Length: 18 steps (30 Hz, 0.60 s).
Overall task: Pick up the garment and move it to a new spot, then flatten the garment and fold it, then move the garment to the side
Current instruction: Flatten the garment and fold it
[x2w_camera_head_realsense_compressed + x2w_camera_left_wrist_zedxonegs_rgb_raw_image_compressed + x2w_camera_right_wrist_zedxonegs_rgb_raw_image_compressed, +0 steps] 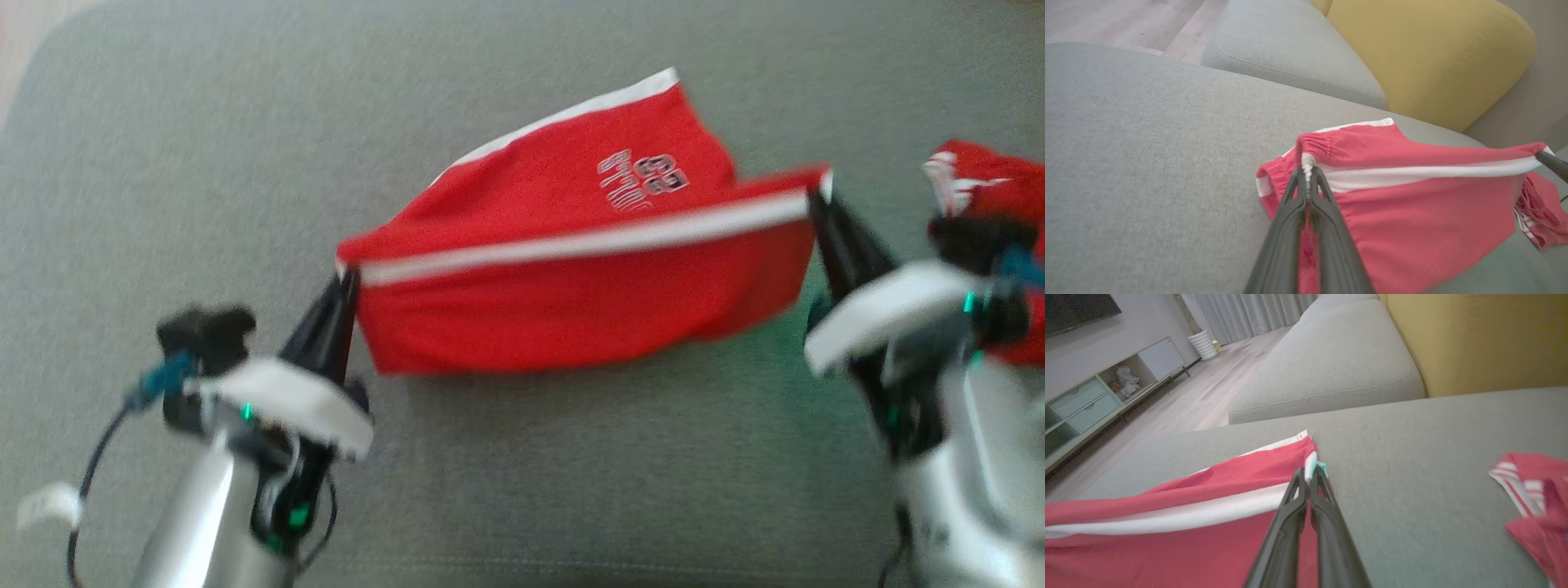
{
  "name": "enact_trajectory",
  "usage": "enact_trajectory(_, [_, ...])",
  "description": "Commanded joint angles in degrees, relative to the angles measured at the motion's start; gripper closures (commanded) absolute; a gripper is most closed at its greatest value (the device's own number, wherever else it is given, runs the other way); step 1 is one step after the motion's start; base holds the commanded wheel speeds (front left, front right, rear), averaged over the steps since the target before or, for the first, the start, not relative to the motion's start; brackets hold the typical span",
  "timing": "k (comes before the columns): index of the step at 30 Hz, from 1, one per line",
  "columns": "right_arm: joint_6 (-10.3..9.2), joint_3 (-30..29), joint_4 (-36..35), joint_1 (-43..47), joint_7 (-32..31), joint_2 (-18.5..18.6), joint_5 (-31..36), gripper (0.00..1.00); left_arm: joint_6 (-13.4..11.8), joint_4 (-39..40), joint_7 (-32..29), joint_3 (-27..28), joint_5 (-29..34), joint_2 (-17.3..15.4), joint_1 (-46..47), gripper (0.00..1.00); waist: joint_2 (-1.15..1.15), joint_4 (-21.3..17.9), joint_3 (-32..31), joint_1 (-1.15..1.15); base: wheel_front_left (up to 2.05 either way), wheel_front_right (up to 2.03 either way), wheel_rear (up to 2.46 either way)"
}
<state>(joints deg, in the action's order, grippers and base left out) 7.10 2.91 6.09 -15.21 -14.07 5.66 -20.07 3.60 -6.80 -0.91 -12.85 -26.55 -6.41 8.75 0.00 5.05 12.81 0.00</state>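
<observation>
A: Garment point(571, 269) position?

B: Red shorts with a white side stripe, held up and stretched over the grey sofa seat point(204, 163), roughly mid-seat, well in from its left edge. Printed lettering shows on the upper panel, too blurred to read.

A: Left claw point(347, 282)?

B: Fingers pressed together on the left end of the white stripe, at the gathered waistband. The left wrist view point(1306, 171) shows cloth pinched between the tips.

A: The span between?

B: The stripe runs taut from one claw to the other, rising slightly toward the right. Red cloth hangs below it; another panel trails back toward the rear of the seat.

A: Right claw point(816, 200)?

B: Also clamped, on the right end of the stripe at the hem corner, confirmed in the right wrist view point(1309, 473).

A: Anything else on the seat?

B: A second red item with white stripes point(992, 184), crumpled near the right edge, apart from the held garment. A yellow cushion point(1433, 61) stands behind the seat.
</observation>
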Motion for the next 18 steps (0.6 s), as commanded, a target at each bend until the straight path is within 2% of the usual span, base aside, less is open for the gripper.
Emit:
enact_trajectory(1, [0.39,1.6,-0.1,-4.7,0.3,1.2,0.6,1.0,0.4,0.3,0.6,1.7,-0.3,-0.3,4.4,1.0,0.0,3.3,3.8,0.0,0.0,0.0,0.0])
enact_trajectory(8, [0.39,5.3,14.9,-21.1,2.8,4.5,-1.2,1.0,1.8,-10.0,2.9,0.0,-3.1,2.1,16.0,1.0,0.0,7.5,8.2,0.0,0.0,0.0,0.0])
enact_trajectory(17, [0.39,9.2,33.4,-32.7,9.0,6.3,-3.1,1.0,2.8,-23.0,6.4,-4.7,-8.3,3.4,24.9,1.0,0.0,10.1,10.9,0.0,0.0,0.0,0.0])
enact_trajectory(18, [0.39,9.9,34.9,-33.5,9.8,6.2,-3.4,0.9,2.9,-24.2,6.7,-5.6,-8.8,3.5,25.6,1.0,0.0,10.1,11.1,0.0,0.0,0.0,0.0])
